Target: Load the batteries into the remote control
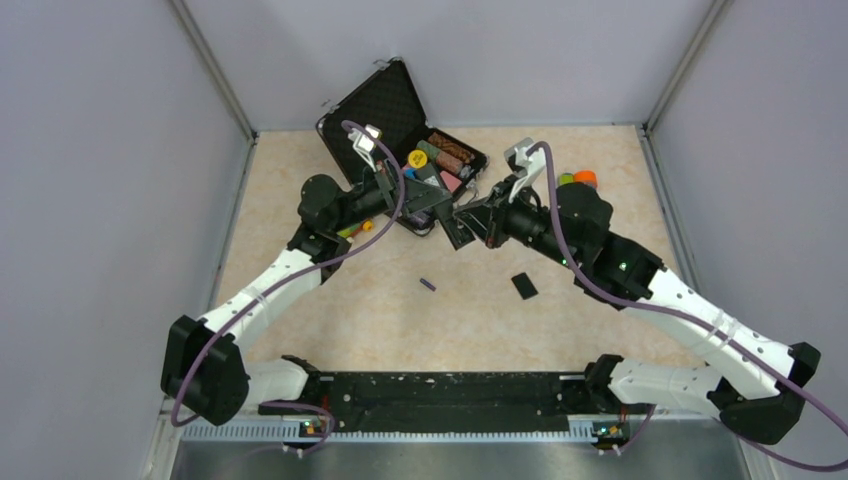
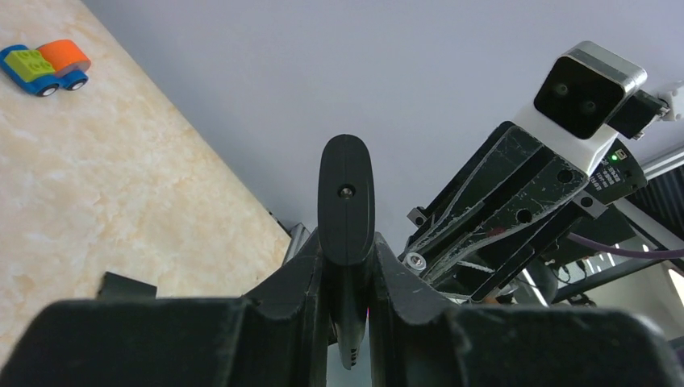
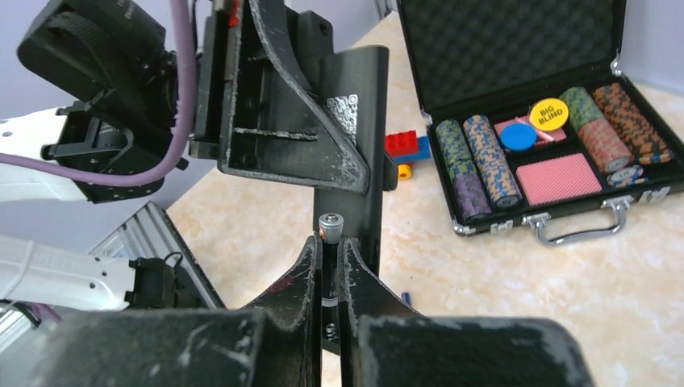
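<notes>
My left gripper point(image 1: 422, 203) is shut on the black remote control point(image 2: 347, 193), held on edge above the table; it also shows in the left wrist view point(image 2: 347, 251). In the right wrist view the remote's open back point(image 3: 355, 137) faces my right gripper point(image 3: 329, 246). That gripper is shut on the dark battery with a pale end point(image 3: 328, 227), its tip close to the remote's lower part. The right gripper point(image 1: 463, 224) meets the left at mid-table. The purple battery point(image 1: 427, 285) lies on the table, also seen in the right wrist view point(image 3: 406, 299).
The flat black cover piece point(image 1: 524, 286) lies on the table right of the purple battery. An open poker chip case point(image 1: 385, 105) stands behind the grippers. A toy car point(image 1: 578, 179) sits at the back right, and toy bricks point(image 3: 407, 145) lie beside the case.
</notes>
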